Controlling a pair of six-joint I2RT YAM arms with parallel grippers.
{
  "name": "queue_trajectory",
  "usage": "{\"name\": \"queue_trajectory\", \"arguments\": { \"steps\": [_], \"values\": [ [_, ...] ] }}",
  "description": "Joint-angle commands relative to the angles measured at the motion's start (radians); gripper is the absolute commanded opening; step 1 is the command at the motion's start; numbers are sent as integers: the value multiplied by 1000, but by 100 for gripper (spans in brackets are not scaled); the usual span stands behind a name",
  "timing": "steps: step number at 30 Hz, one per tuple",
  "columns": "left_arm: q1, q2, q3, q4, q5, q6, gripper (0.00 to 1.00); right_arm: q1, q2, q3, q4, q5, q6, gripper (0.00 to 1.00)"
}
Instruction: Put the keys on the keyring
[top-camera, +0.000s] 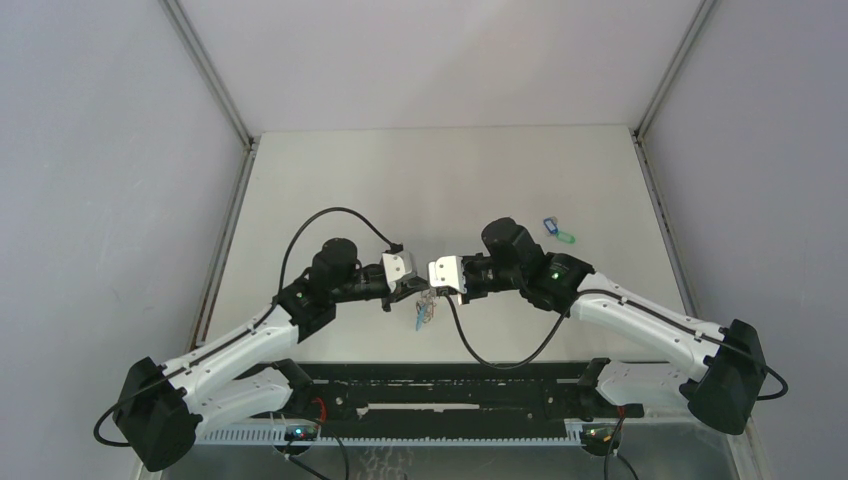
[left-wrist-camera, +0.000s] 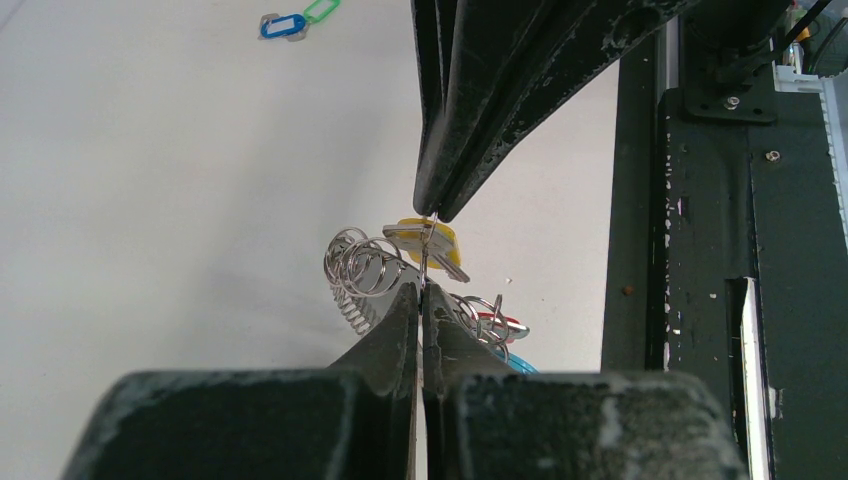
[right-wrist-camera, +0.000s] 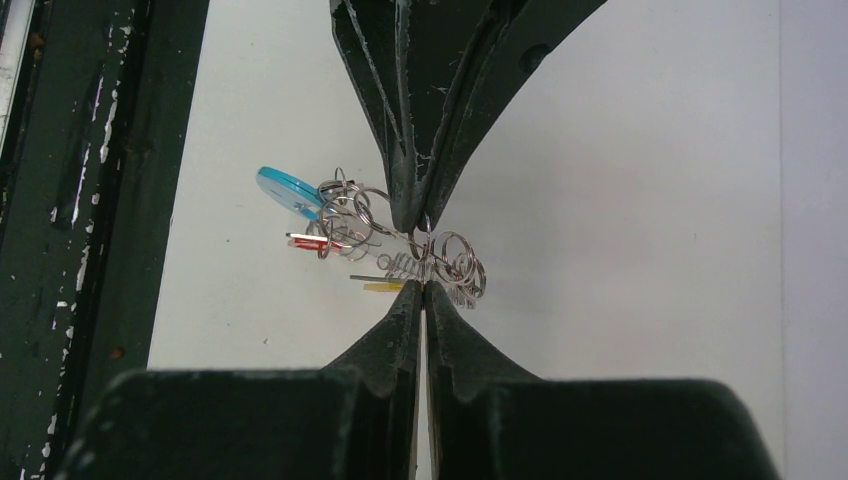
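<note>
The keyring (top-camera: 424, 312) is a tangle of metal rings and a coil, held in the air between both grippers near the table's front. My left gripper (left-wrist-camera: 420, 290) is shut on a thin ring wire of it. My right gripper (right-wrist-camera: 422, 285) is shut on the same wire from the opposite side, its tips meeting the left's. The yellow key (left-wrist-camera: 432, 238) sits at that wire, edge-on in the right wrist view (right-wrist-camera: 384, 286). The cyan piece (right-wrist-camera: 284, 188) and red tag (right-wrist-camera: 309, 241) hang off the bundle. The blue key (left-wrist-camera: 283, 25) and green key (left-wrist-camera: 322, 10) lie together on the table (top-camera: 558, 232).
A black metal rack (top-camera: 450, 400) runs along the near edge, close beside the held bundle (left-wrist-camera: 700, 250). Grey walls enclose the white table (top-camera: 440, 180) on three sides. The left arm's black cable (top-camera: 330, 212) arcs above its wrist.
</note>
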Motion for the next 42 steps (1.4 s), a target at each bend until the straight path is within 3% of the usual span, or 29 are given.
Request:
{"name": "queue_trajectory", "arguments": {
  "steps": [1,42],
  "values": [
    [7,-11,38,25,16,15,0,1,4,42,14,-20,4,0],
    [7,-17,39,18,23,23,0,-2,-13,56,6,-6,25,0]
  ]
}}
